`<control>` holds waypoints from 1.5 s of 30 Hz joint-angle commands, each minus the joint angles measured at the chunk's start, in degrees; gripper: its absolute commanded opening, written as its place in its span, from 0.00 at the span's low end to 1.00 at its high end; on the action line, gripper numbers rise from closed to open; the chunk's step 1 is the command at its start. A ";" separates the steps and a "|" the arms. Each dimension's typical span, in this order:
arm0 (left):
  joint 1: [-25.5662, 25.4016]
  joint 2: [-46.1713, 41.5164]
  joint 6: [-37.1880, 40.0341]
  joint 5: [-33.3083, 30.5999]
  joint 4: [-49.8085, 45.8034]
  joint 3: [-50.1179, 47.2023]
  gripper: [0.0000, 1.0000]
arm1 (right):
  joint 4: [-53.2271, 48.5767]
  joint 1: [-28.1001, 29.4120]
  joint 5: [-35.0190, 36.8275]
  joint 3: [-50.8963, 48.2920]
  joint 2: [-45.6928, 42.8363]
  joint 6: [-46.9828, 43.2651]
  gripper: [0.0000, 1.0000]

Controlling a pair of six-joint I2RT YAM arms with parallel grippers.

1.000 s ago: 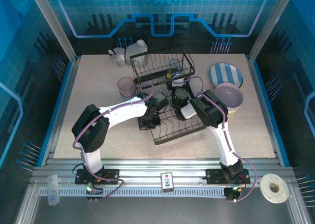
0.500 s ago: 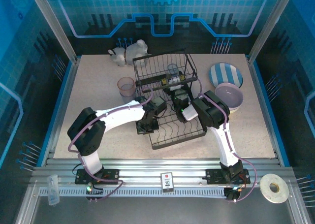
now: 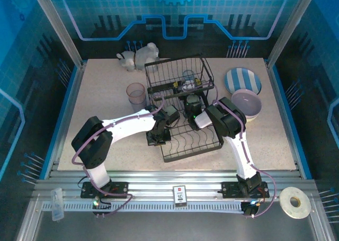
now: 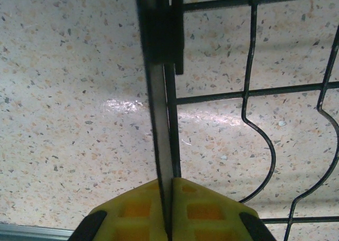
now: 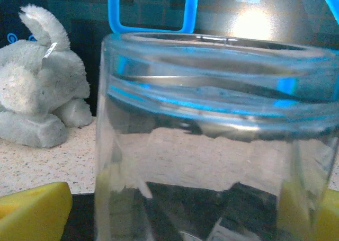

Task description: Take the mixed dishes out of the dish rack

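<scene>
You have one pink tumbler (image 3: 136, 94), one blue-grey tumbler (image 5: 212, 135), one striped plate (image 3: 242, 81) and one lavender bowl (image 3: 246, 104). Your left gripper (image 4: 168, 187) clamps the dish rack (image 3: 186, 141); for your right gripper (image 3: 190, 87), I cannot tell.

The dish rack (image 3: 193, 140) crowded the middle of the counter (image 3: 100, 114). Its left side lay open but for a pink tumbler (image 3: 136, 94). A striped plate (image 3: 242, 81) and lavender bowl (image 3: 246, 103) blocked the far right, a plush figurine (image 3: 139, 56) the back edge.

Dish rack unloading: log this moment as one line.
left pincer: shut on dish rack wire | right pincer: open around blue-grey tumbler in upper tier | on table: pink tumbler, striped plate, lavender bowl
</scene>
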 commanded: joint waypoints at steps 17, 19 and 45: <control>-2.62 -0.23 6.54 4.92 -4.57 -0.68 0.00 | 4.09 -0.03 -6.48 -0.85 -2.47 -1.66 0.55; -2.63 0.46 6.86 5.00 -4.53 -0.17 0.00 | 4.11 0.47 -7.27 -2.20 -3.67 -1.88 0.50; -2.43 5.96 9.81 5.79 -4.68 5.52 0.00 | 4.13 3.73 -7.52 -12.19 -10.37 9.05 0.39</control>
